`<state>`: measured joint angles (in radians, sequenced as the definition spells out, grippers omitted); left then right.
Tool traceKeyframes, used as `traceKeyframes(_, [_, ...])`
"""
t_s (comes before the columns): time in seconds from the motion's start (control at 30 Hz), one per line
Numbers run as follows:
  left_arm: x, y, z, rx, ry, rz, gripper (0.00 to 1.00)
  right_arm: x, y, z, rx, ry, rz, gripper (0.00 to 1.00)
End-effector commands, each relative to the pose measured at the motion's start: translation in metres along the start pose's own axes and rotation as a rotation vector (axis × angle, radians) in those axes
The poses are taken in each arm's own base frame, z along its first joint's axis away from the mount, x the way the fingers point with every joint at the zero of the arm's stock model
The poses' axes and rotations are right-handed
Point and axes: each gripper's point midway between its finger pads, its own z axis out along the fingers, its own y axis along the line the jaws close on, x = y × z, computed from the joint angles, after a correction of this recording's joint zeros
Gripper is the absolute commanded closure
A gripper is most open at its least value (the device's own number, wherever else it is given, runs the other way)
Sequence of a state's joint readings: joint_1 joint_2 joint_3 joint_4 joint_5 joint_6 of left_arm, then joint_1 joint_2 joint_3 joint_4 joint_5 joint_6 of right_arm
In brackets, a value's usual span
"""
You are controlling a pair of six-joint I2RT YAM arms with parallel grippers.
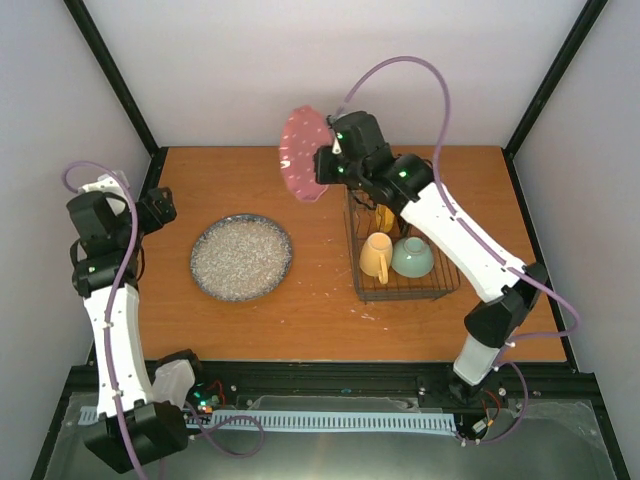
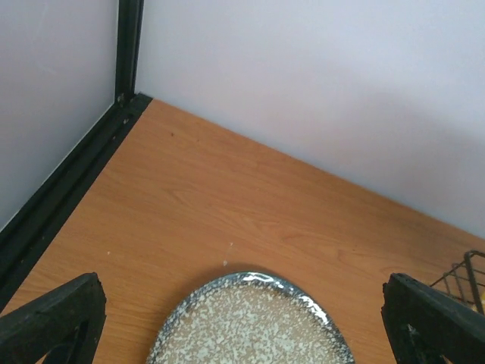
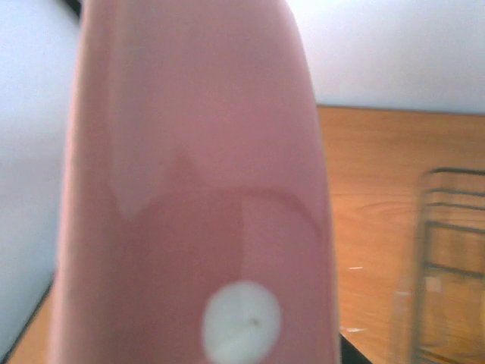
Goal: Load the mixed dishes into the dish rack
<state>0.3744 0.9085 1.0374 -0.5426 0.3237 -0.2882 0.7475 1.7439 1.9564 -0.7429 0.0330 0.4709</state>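
Carrying the pink plate (image 1: 303, 154): on edge, pinched at its rim by my right tool (image 1: 325, 165), raised over the table (image 1: 300, 320) beside the far-left corner of the dish rack (image 1: 405, 297). The rack sits right of centre and holds a yellow mug (image 1: 376, 256) and a green bowl (image 1: 412, 257). Left tool (image 1: 158, 209): spread wide, empty, near the flat speckled plate (image 1: 241, 257). Next, I judge: lower the pink plate edge-first into a free slot, clear of the mug.

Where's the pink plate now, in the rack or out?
Out. The right claw holds the plate on edge, left of the rack's far corner, not between its wires.
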Motion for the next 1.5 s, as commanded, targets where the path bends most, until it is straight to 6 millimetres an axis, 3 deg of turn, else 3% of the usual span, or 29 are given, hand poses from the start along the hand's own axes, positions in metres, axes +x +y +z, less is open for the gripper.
traceKeyframes(0.0, [0.014,0.016,0.017,-0.053,0.045,-0.031,0.00,-0.028,-0.066,-0.033,0.391,-0.157,-0.041,0.97])
traceKeyframes(0.1, [0.019,0.017,0.021,-0.046,0.059,-0.031,0.00,-0.016,-0.095,-0.032,0.558,-0.129,-0.079,0.97])
traceKeyframes(0.23, [0.018,0.021,0.022,-0.065,0.057,-0.014,0.00,0.004,-0.117,-0.023,0.670,-0.083,-0.110,0.97])
traceKeyframes(0.77, [0.018,0.024,0.024,-0.077,0.055,0.008,0.00,0.056,-0.171,-0.001,0.834,0.038,-0.161,0.97])
traceKeyframes(1.07, [0.014,0.025,0.022,-0.090,0.039,0.019,0.00,0.070,-0.191,0.017,0.823,0.085,-0.141,0.97])
traceKeyframes(1.47, [0.017,0.027,0.026,-0.093,0.049,0.021,0.00,0.097,-0.196,0.053,0.771,0.177,-0.132,0.97])
